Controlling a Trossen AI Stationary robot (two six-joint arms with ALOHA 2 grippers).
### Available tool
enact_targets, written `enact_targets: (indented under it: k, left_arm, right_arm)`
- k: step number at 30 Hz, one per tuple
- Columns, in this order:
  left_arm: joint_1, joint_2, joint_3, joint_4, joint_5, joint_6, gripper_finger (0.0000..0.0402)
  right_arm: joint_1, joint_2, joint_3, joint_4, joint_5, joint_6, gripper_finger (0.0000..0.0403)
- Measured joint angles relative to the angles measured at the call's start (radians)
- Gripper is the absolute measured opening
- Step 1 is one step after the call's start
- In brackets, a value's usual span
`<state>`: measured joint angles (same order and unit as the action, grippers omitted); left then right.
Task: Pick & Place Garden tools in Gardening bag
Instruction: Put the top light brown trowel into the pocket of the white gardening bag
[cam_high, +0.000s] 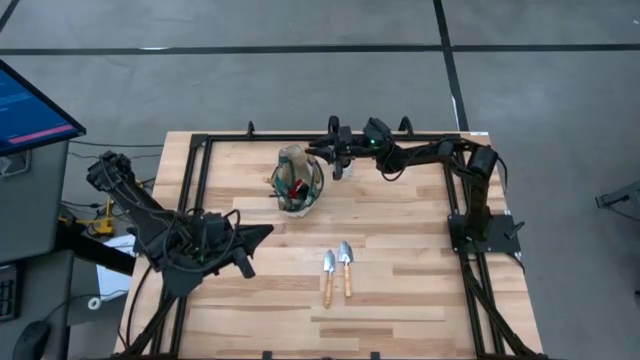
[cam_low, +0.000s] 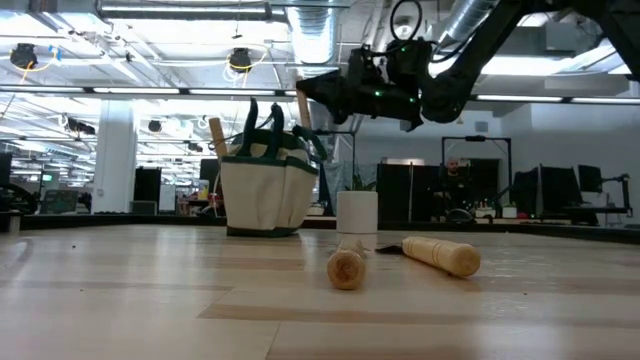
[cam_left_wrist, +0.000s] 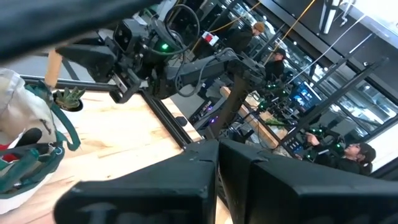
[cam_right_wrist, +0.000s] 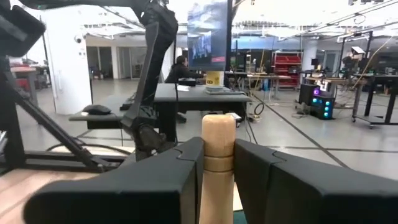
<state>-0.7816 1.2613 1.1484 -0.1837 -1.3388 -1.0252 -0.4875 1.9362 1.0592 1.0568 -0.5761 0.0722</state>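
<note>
The beige gardening bag (cam_high: 298, 180) with green trim stands on the table's far middle; it also shows in the low view (cam_low: 262, 190). A wooden handle (cam_low: 217, 135) and a red item (cam_high: 296, 187) stick out of it. My right gripper (cam_high: 320, 151) hovers over the bag's right rim, shut on a wooden-handled garden tool (cam_low: 302, 108) whose head is hidden. Two trowels (cam_high: 328, 270) (cam_high: 346, 262) lie on the table nearer the front. My left gripper (cam_high: 262, 232) is shut and empty, left of the trowels. My right gripper pinches the tool's wooden handle (cam_right_wrist: 217, 163) between its two fingers, just below the handle's free end (cam_right_wrist: 218, 124). The fingers come level from the table's right and lie across the handle. The tool is lifted and hangs roughly upright, handle end up, over the bag.
A small white pot (cam_low: 357, 212) with a dark plant stands right of the bag, under my right arm. A black frame (cam_high: 200, 180) rims the table. Bare wood lies at the front and right. People and desks show in the room beyond.
</note>
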Motion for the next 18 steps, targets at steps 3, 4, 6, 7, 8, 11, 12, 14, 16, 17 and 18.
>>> enact_targets:
  k: [3, 4, 6, 7, 8, 11, 12, 14, 16, 17, 18]
  left_arm:
    - [0.011, 0.0, 0.0, -0.001, 0.0, 0.001, 0.0002]
    - [0.014, 0.0, 0.0, -0.001, 0.0, 0.006, 0.0002]
    - [0.019, 0.0, 0.0, 0.0, 0.0, 0.024, 0.0002]
    - [0.02, 0.0, 0.0, 0.0, 0.0, 0.026, 0.0002]
    - [0.022, 0.0, 0.0, 0.0, 0.0, 0.027, 0.0002]
    - [0.024, 0.0, 0.0, 0.0, 0.0, 0.027, 0.0002]
    - [0.024, 0.0, 0.0, 0.0, 0.0, 0.027, 0.0002]
    - [0.024, 0.0, 0.0, 0.0, 0.0, 0.027, 0.0002]
    - [0.024, 0.0, 0.0, 0.0, 0.0, 0.027, 0.0002]
    - [0.024, 0.0, 0.0, 0.0, 0.0, 0.027, 0.0002]
    - [0.024, 0.0, 0.0, 0.001, 0.0, 0.027, 0.0002]
  right_arm:
    - [0.014, 0.0, 0.0, -0.005, -0.002, -0.007, 0.0052]
    - [0.018, 0.0, 0.0, -0.005, -0.003, -0.018, 0.0052]
    - [0.028, 0.0, 0.0, -0.018, -0.002, -0.036, 0.0052]
    - [0.03, 0.0, 0.0, -0.03, 0.0, -0.044, 0.0052]
    - [0.03, 0.0, 0.0, -0.039, 0.0, -0.049, 0.0052]
    - [0.026, 0.0, 0.0, -0.077, 0.0, -0.07, 0.0052]
    - [0.024, 0.0, 0.0, -0.089, 0.0, -0.077, 0.0052]
    - [0.019, 0.0, 0.0, -0.092, 0.0, -0.082, 0.0052]
    - [0.016, -0.001, 0.0, -0.091, 0.0, -0.094, 0.0052]
    - [0.014, -0.001, 0.0, -0.092, 0.0, -0.097, 0.0052]
    - [0.014, 0.0, 0.0, -0.092, 0.0, -0.098, 0.0052]
